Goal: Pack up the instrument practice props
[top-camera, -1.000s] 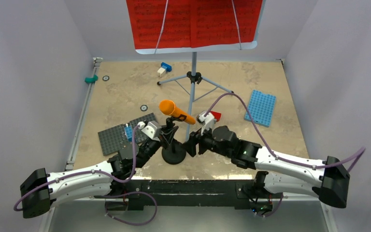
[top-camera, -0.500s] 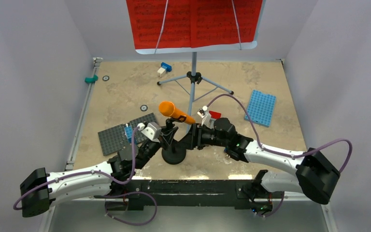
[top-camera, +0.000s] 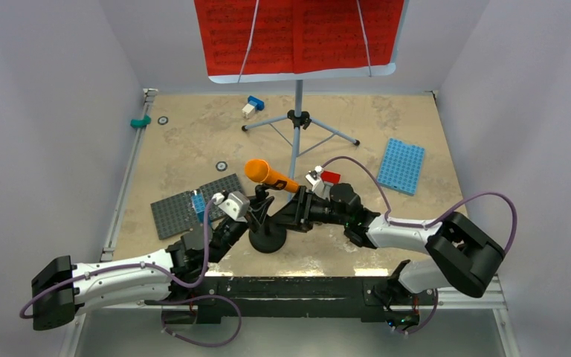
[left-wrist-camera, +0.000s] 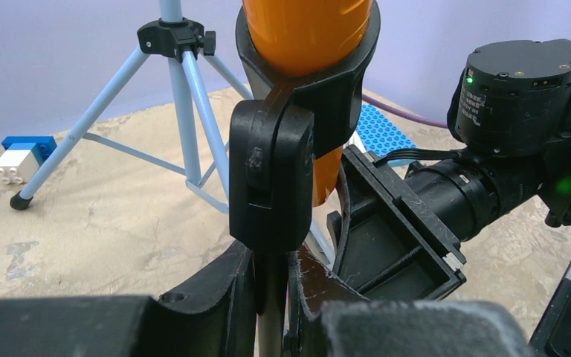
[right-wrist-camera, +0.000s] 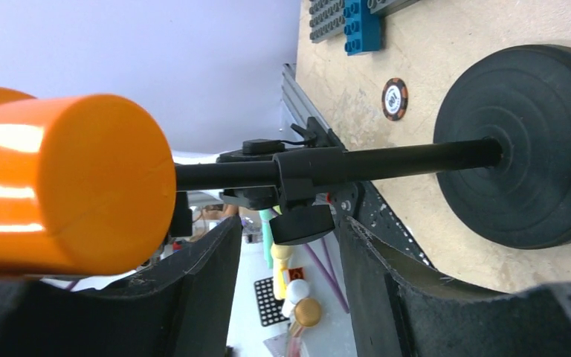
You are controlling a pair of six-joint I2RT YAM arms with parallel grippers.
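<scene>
Left pincer (left-wrist-camera: 271, 294) pinches the post of the black mic stand (left-wrist-camera: 268, 171), near the worktop's (top-camera: 193, 141) 6 o'clock edge. Right pincer (right-wrist-camera: 290, 230), spread beside the tail of the orange toy microphone (right-wrist-camera: 67, 186), should close on the stand's clamp knob, then twist it.

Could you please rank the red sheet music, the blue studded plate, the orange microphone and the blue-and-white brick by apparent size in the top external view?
Largest to smallest: red sheet music (raised nearer the camera, so flattered); blue studded plate; orange microphone; blue-and-white brick.
</scene>
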